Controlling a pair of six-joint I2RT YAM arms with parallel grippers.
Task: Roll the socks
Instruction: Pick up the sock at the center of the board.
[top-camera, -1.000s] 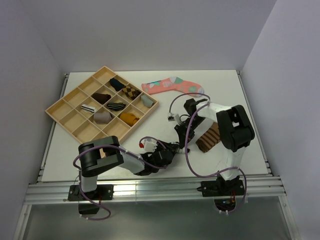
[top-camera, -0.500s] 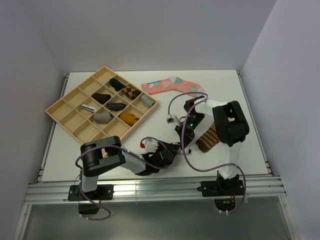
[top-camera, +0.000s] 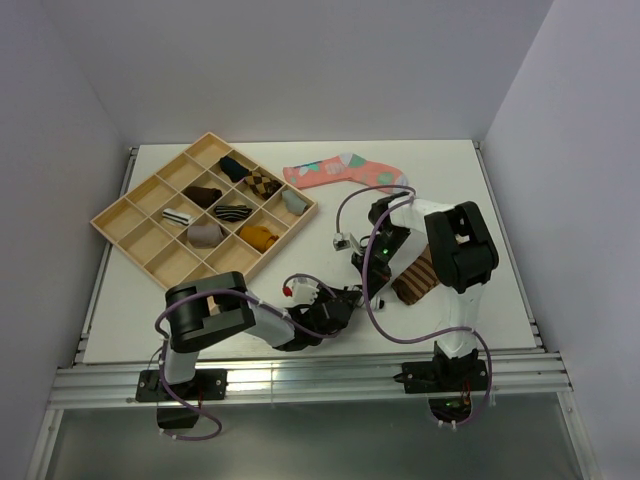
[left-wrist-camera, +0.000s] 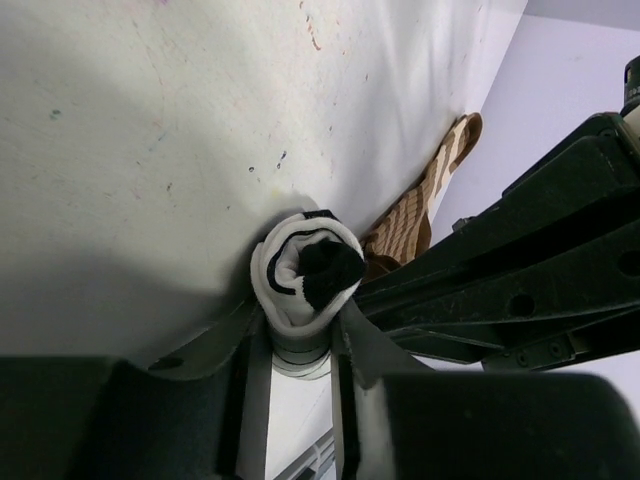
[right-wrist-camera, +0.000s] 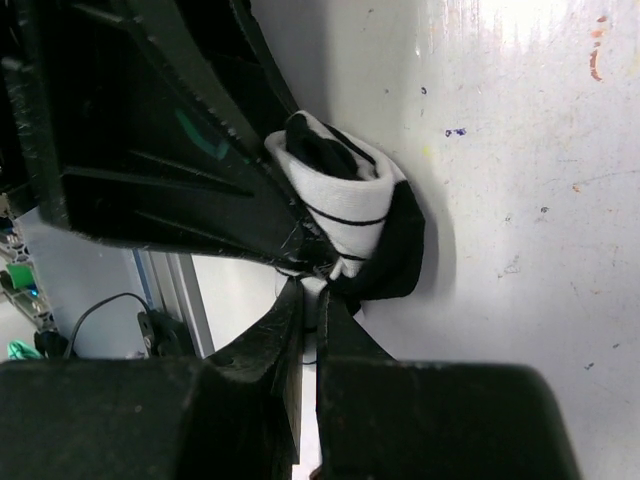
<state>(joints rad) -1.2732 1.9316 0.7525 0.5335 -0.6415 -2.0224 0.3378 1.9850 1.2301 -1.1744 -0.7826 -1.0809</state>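
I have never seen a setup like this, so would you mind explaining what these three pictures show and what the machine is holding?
Two robot arms are bolted at the near edge of a white table. One picture looks down from above; the other two come from cameras on each wrist. On the table lie a wooden compartment tray holding rolled socks, a flat coral-pink sock and a brown sock with tan bands. The left arm's fingers squeeze a rolled white sock with thin black stripes; the right arm's fingers pinch its edge.
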